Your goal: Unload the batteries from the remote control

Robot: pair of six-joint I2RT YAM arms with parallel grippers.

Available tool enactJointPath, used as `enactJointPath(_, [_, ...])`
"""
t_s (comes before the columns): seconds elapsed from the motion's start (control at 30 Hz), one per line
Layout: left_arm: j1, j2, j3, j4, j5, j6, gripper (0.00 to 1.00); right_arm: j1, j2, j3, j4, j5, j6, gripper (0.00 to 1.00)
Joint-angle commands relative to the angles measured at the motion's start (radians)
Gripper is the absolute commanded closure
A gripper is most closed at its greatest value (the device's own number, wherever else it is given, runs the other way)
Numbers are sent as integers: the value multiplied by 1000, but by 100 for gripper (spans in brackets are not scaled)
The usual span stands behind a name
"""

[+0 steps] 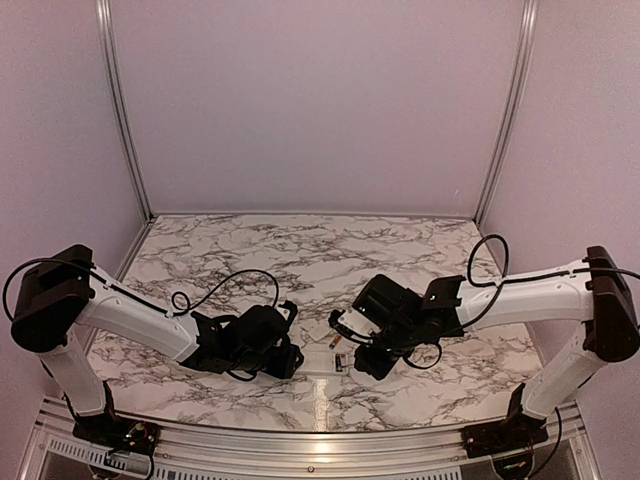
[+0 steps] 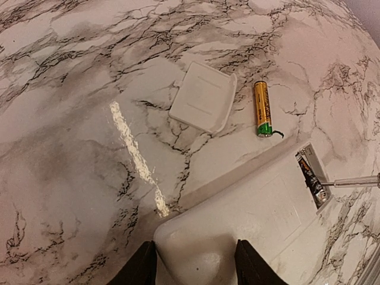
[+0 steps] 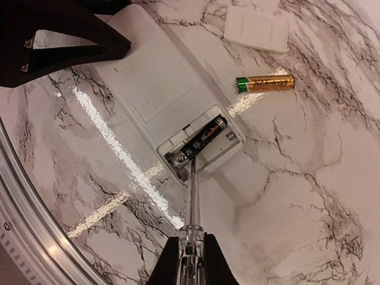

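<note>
**Right wrist view: one cell out, one in the bay**

You are on the second extraction. Your right end effector is clamped on a thin prying tool. The tool's tip meets one end of the dark battery, which lies seated in the open bay of the remote control. Your left end effector grips the remote's opposite end, one finger on each long side. The remote lies flat on the table, close to the middle of the near edge.

The gold-orange battery lies loose on the table near the bay end of the remote, not touching it. The detached back panel lies near that battery, apart from it.

In my judgement, the next move calls for you to work the tip under the dark battery's end and lever it up out of the bay. Your left grip must hold the remote firm so it cannot shift or tip. A slip could skate the tip across the casing.

Count:
- batteries: two, one freed and one seated
- remote: one
- back panel: one
- tool: one
</note>
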Motion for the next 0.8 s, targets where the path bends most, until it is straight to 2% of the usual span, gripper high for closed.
enactJointPath(0.0, [-8, 30, -3, -43, 19, 20, 53, 10, 25, -49, 68, -60, 20, 100])
enactJointPath(0.4, [-8, 33, -3, -28, 26, 34, 53, 10, -20, -134, 212, -58, 82, 100])
enactJointPath(0.77, [-8, 28, -8, -26, 28, 32, 54, 9, -46, -215, 358, -118, 114, 100])
